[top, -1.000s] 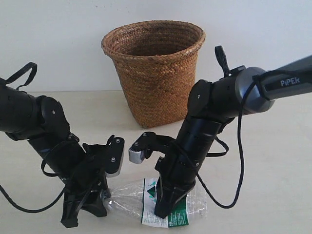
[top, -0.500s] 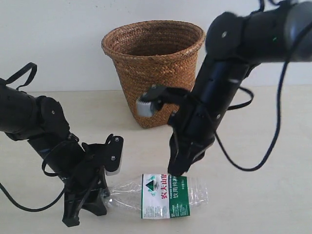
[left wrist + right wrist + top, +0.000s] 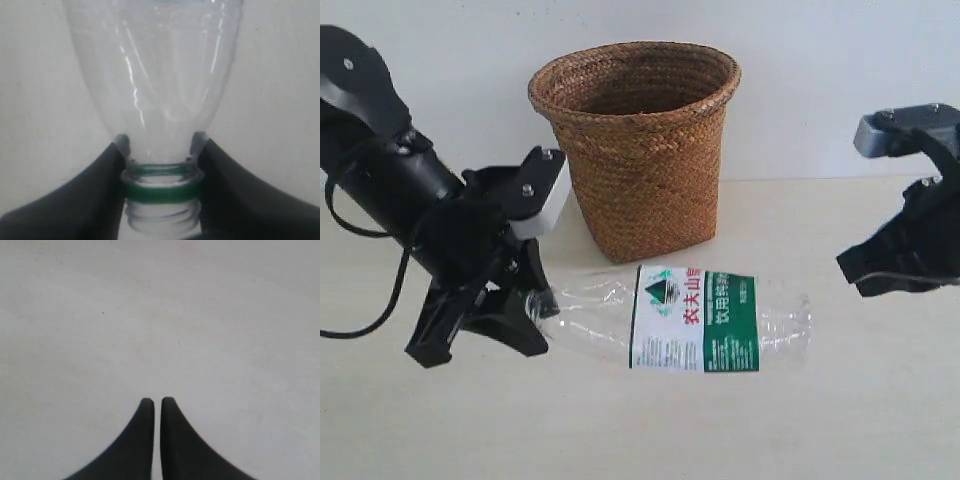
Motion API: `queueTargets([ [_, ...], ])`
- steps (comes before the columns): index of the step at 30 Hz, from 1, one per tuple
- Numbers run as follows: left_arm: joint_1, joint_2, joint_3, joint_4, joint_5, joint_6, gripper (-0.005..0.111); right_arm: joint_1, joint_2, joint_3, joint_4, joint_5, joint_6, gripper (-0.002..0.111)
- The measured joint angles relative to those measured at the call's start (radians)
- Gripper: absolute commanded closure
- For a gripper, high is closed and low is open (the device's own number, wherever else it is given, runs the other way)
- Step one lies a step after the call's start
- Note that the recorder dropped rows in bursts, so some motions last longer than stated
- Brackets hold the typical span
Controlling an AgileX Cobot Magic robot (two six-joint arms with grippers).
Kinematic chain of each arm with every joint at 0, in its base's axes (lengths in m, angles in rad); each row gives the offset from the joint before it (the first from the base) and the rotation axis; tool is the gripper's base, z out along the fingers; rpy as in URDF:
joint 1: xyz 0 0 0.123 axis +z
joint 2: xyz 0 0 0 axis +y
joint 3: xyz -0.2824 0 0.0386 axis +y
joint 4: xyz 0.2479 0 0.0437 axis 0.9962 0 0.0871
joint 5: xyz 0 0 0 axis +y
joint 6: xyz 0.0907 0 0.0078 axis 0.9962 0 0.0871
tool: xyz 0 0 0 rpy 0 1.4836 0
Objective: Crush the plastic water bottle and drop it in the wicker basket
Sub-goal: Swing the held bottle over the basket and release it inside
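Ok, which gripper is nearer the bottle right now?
Left. The left gripper is shut on the bottle at its neck. The right gripper is apart from it, off past the bottle's base end, shut on nothing.

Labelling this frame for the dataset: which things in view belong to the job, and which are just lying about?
Part of the job:
plastic water bottle, lying sideways
wicker basket, upright behind it
left hand, shut on the bottle's neck
right hand, shut, empty, off to the side

Just there:
table
wall
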Motion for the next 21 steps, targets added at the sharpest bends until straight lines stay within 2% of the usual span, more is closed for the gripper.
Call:
queueTargets([
  [4,0.028,-0.019,-0.150,0.000,0.002,-0.060,0.102,-0.002,-0.001,0.135,0.021,-0.182,-0.040,0.108],
  [5,0.050,-0.021,-0.203,0.000,-0.087,-0.099,0.102,-0.002,-0.001,0.161,0.023,-0.226,-0.048,0.108],
  [6,0.057,-0.021,-0.222,0.000,-0.146,-0.110,0.095,-0.003,-0.001,0.173,0.024,-0.245,-0.052,0.108],
  [7,0.064,-0.019,-0.243,-0.008,-0.329,-0.122,0.088,-0.005,-0.001,0.183,0.024,-0.265,-0.056,0.108],
  [10,0.070,0.021,-0.302,-0.081,-0.589,-0.089,0.042,-0.005,-0.001,0.187,0.044,-0.274,-0.076,0.108],
  [12,0.078,0.077,-0.371,-0.113,-0.667,-0.068,0.007,-0.005,0.000,0.187,0.060,-0.276,-0.095,0.108],
  [13,0.082,0.122,-0.418,-0.124,-0.672,-0.075,0.000,-0.005,0.000,0.187,0.074,-0.277,-0.105,0.108],
  [15,0.087,0.193,-0.474,-0.129,-0.670,-0.109,0.000,-0.005,0.002,0.187,0.093,-0.279,-0.126,0.108],
  [18,0.088,0.225,-0.491,-0.131,-0.664,-0.117,0.007,-0.005,0.009,0.187,0.102,-0.279,-0.138,0.108],
  [20,0.088,0.225,-0.496,-0.121,-0.659,-0.122,0.022,-0.005,0.009,0.187,0.106,-0.281,-0.147,0.108],
  [21,0.088,0.223,-0.500,-0.101,-0.654,-0.129,0.036,-0.005,0.009,0.187,0.106,-0.281,-0.147,0.108],
])
